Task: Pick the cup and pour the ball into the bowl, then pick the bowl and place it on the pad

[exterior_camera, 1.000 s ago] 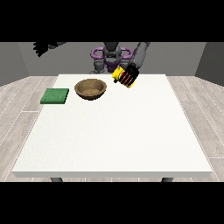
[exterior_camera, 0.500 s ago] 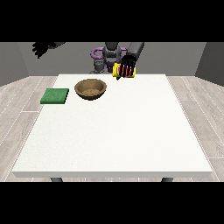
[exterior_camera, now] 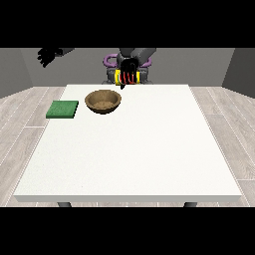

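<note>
A humanoid robot stands behind a wide white counter [exterior_camera: 129, 149], with the hand at the view's right [exterior_camera: 129, 68] raised above the counter's far edge and its black fingers curled round a yellow cup [exterior_camera: 124, 78] with red stripes. The cup hangs in the air, clear of the counter top, just above and to the right of a brown wooden bowl [exterior_camera: 103, 101]. The bowl sits upright on the counter near the far edge, left of centre, its rim apart from the cup. The ball cannot be made out in the cup or in the bowl. A flat green pad [exterior_camera: 63, 109] lies by the counter's far left corner, just beside the bowl but not touching it. The hand at the view's left [exterior_camera: 48, 55] is held high and well out beyond the counter's left edge, far from the cup, bowl and pad; it holds nothing, and whether its fingers are spread or curled cannot be told.
</note>
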Tool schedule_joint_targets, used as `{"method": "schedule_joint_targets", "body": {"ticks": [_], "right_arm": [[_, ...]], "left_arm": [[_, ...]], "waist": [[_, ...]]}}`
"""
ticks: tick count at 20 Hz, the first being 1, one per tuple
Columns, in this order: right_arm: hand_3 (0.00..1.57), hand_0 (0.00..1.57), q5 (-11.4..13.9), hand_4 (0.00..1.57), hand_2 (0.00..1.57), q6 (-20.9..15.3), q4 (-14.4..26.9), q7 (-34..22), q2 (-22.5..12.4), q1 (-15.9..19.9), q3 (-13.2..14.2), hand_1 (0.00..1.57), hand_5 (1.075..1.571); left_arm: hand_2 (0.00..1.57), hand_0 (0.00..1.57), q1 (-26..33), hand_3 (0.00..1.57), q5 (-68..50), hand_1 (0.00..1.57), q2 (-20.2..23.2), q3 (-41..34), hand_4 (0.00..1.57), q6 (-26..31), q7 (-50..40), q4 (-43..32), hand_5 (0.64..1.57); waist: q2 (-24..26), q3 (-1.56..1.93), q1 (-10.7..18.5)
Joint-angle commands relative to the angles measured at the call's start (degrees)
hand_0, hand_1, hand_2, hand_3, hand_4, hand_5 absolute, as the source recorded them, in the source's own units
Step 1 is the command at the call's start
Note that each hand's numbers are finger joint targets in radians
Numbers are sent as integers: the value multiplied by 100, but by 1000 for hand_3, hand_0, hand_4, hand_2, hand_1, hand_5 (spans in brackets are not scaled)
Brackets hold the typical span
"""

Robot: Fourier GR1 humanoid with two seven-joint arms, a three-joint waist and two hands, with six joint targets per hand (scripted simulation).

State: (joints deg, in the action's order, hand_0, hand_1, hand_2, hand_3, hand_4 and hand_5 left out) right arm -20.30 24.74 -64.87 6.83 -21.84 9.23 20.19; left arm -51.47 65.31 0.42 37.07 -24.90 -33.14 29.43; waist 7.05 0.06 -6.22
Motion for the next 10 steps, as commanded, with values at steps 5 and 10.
{"method": "schedule_joint_targets", "body": {"ticks": [5,10], "right_arm": [[0,0,150,676,0,179,498,231,-34,284,-90,0,1561],[0,0,93,691,0,-34,261,195,-17,199,26,0,1563]], "left_arm": [[1085,0,-453,1421,287,0,-41,952,823,1979,-606,1016,1571],[1178,0,-89,1473,440,0,49,539,913,1788,-243,1337,1571]], "waist": [[-61,3,-180],[-135,-6,89]]}}
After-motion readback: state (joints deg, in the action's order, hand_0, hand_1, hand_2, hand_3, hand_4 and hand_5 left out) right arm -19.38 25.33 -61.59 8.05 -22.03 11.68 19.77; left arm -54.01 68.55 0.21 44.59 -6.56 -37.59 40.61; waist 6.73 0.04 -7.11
